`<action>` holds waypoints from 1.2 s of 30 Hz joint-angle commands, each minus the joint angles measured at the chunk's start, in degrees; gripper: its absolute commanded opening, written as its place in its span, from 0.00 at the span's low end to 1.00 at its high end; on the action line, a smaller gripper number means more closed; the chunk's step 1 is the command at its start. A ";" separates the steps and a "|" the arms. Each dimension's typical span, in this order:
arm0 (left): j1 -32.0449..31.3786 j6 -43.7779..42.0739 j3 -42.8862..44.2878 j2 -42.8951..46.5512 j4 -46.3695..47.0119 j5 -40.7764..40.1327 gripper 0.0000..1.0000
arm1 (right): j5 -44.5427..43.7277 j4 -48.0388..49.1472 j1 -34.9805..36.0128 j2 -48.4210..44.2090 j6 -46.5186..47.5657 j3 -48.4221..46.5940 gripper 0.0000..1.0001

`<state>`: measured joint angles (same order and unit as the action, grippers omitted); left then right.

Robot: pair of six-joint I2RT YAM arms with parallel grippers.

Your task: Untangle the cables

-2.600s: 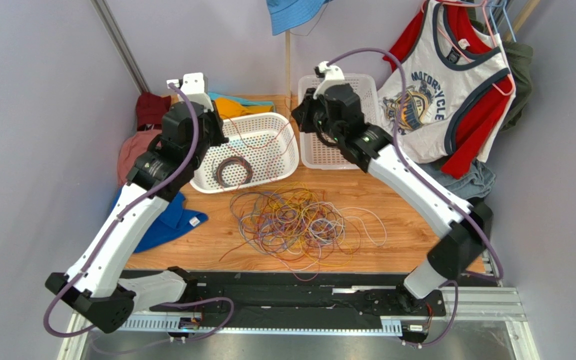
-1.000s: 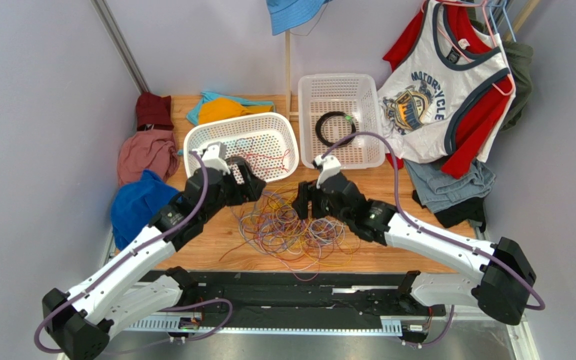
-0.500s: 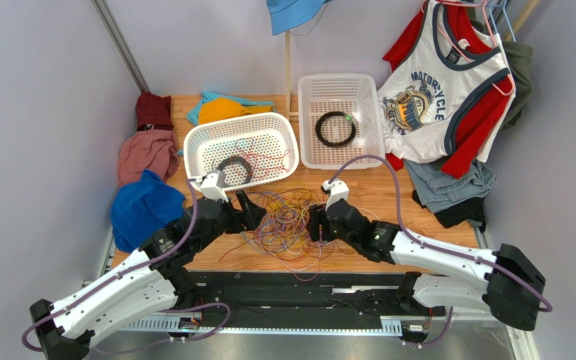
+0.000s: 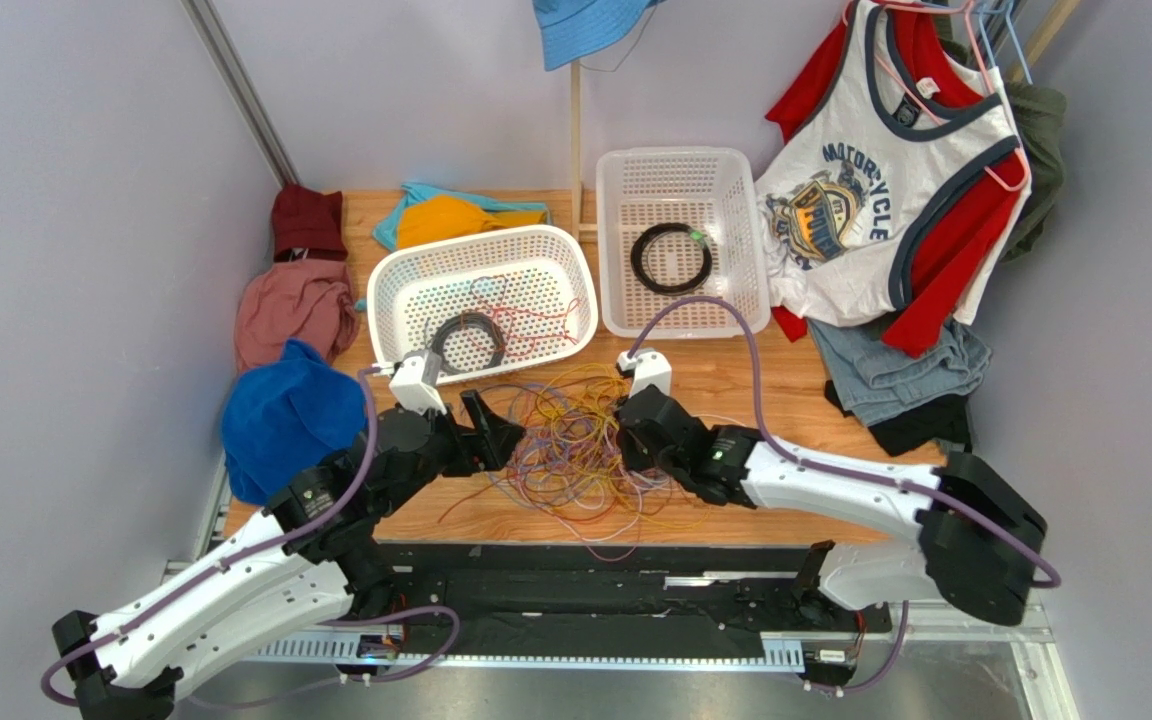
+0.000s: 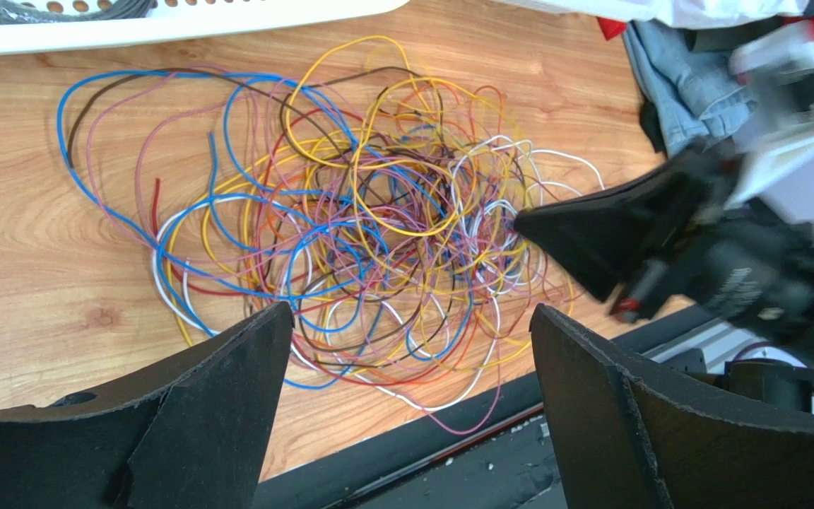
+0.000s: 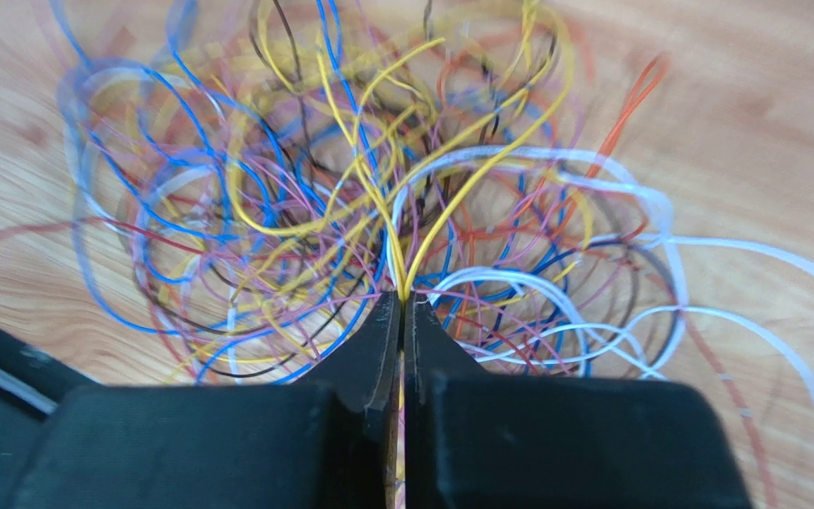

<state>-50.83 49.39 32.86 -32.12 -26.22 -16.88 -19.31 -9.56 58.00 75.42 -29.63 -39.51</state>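
Note:
The cables (image 4: 567, 446) lie as one messy knot of yellow, blue, purple, red and white wires on the wooden table. The left wrist view shows the knot (image 5: 379, 228) spread just beyond my left gripper (image 5: 411, 313), which is wide open with nothing between its fingers. That gripper (image 4: 492, 435) sits at the knot's left edge. My right gripper (image 4: 632, 444) is at the knot's right edge. In the right wrist view it (image 6: 401, 299) is shut on a few yellow strands (image 6: 422, 228) that rise out of the cables (image 6: 273, 212).
Behind the knot stands a white basket (image 4: 387, 293) holding a black coil (image 4: 462, 338). A second basket (image 4: 615, 240) holds another black ring (image 4: 672, 258). Clothes lie at the left (image 4: 289, 420) and right (image 4: 898, 368). A black rail (image 4: 612, 578) borders the near edge.
Both arms came down from the baskets to the knot. In the last half second the right gripper closed on yellow strands, while the left stayed open and shifted slightly.

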 commanded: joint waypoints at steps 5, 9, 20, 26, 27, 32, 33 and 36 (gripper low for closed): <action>-0.24 -0.60 0.54 6.45 -2.08 -4.03 0.91 | -5.39 -11.51 0.01 -24.34 9.23 -18.28 0.00; -0.24 -1.83 1.06 7.51 -1.30 -4.82 0.90 | -3.55 -19.51 0.19 -27.87 13.36 -33.15 0.00; -0.24 -8.33 2.38 1.97 10.74 2.90 0.97 | 4.02 -27.62 0.27 -32.17 11.43 -41.62 0.00; -0.24 -11.59 2.65 1.01 19.79 9.05 0.99 | 5.86 -27.88 0.27 -32.18 11.61 -43.11 0.00; -0.24 -11.77 2.65 0.74 20.67 9.58 0.99 | 6.21 -28.05 0.27 -32.00 11.61 -43.37 0.00; -0.24 -12.03 2.65 -0.93 24.81 12.83 0.99 | 6.57 -28.05 0.27 -31.91 11.61 -42.85 0.00; -0.24 -12.03 2.56 -0.84 25.16 13.10 0.99 | 6.48 -28.14 0.27 -32.00 11.52 -42.59 0.00; -0.24 -12.56 1.86 -0.14 29.10 14.86 0.99 | 6.92 -28.32 0.27 -32.35 10.82 -40.92 0.00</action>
<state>-50.92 38.76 33.32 -32.95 -5.19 -5.80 -13.72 -38.15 58.00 43.77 -18.24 -80.93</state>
